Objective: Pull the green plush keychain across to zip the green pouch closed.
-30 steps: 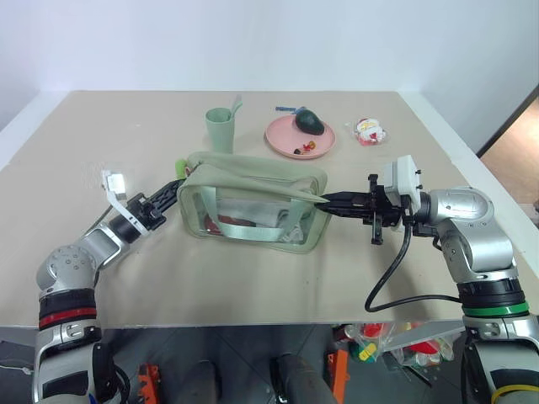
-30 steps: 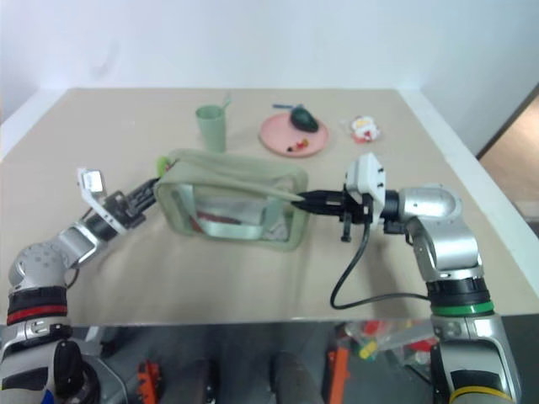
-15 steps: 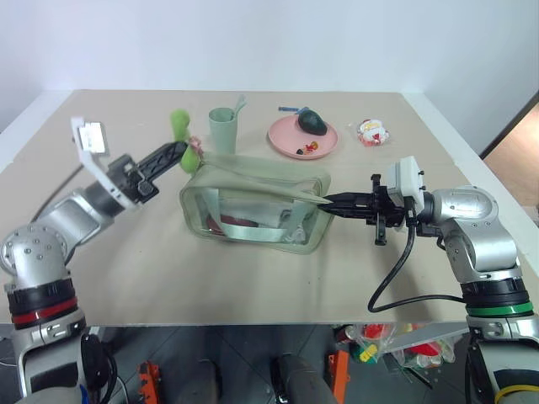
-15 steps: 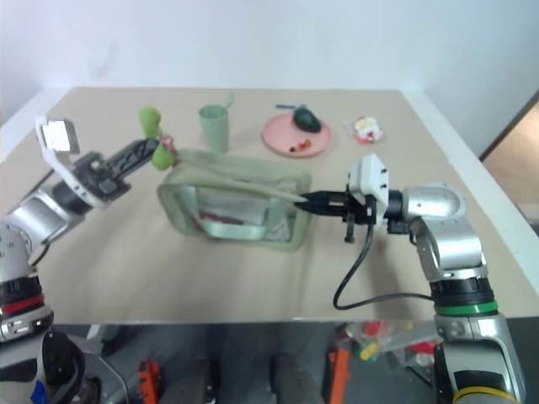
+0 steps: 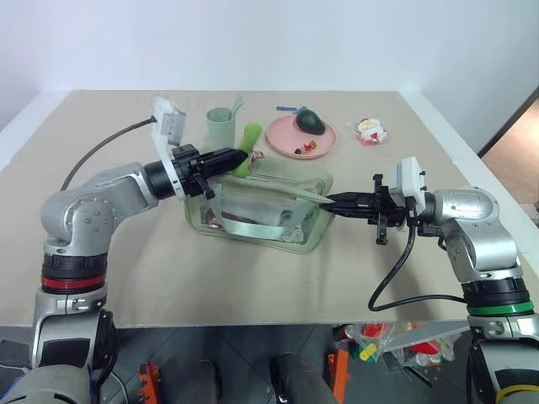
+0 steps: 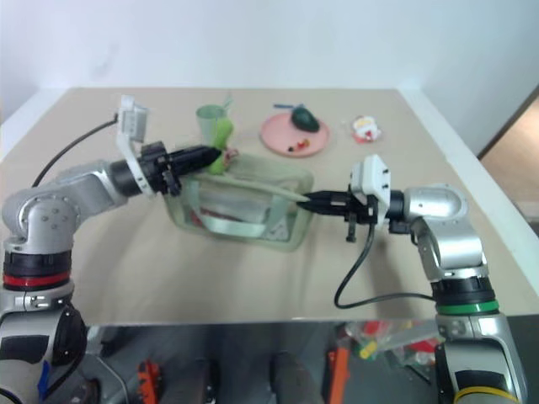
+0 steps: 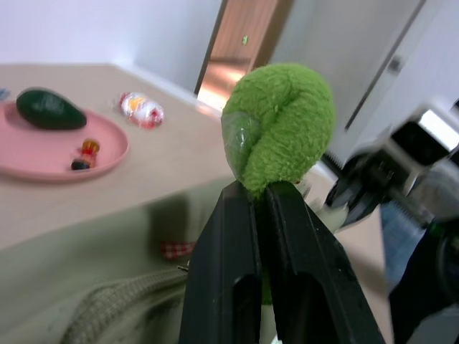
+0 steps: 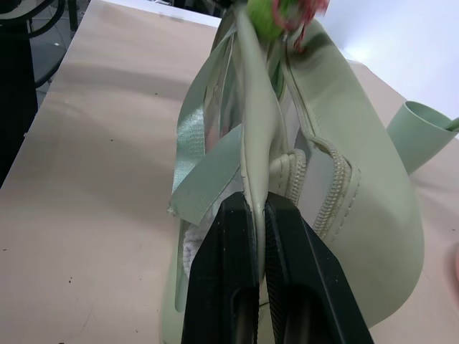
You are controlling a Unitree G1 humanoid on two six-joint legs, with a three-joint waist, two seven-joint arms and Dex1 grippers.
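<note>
Left wrist view, left fingers (image 7: 259, 197) clamped on green plush keychain (image 7: 280, 125), right fingers (image 8: 259, 208) pinching green pouch (image 8: 344, 193) edge

So we've got the sage-green boxy fabric pouch with clear plastic sides (image 5: 257, 210) sitting mid-table on the beige tabletop (image 5: 253, 286). Behind it to the left stands the pale green cup (image 5: 221, 126), and behind it to the right is the round pink plate (image 5: 286, 139), with the dark green avocado-shaped item (image 5: 310, 121) and a few small bits on it. Further right of the plate lies a small red-and-white wrapped snack (image 5: 368, 131). The lime-green fuzzy plush keychain (image 5: 247, 140) sits over the pouch's back left end, with our left gripper (image 5: 237, 155) on it, and our right gripper (image 5: 330, 202) is at the pouch's right end.
</note>
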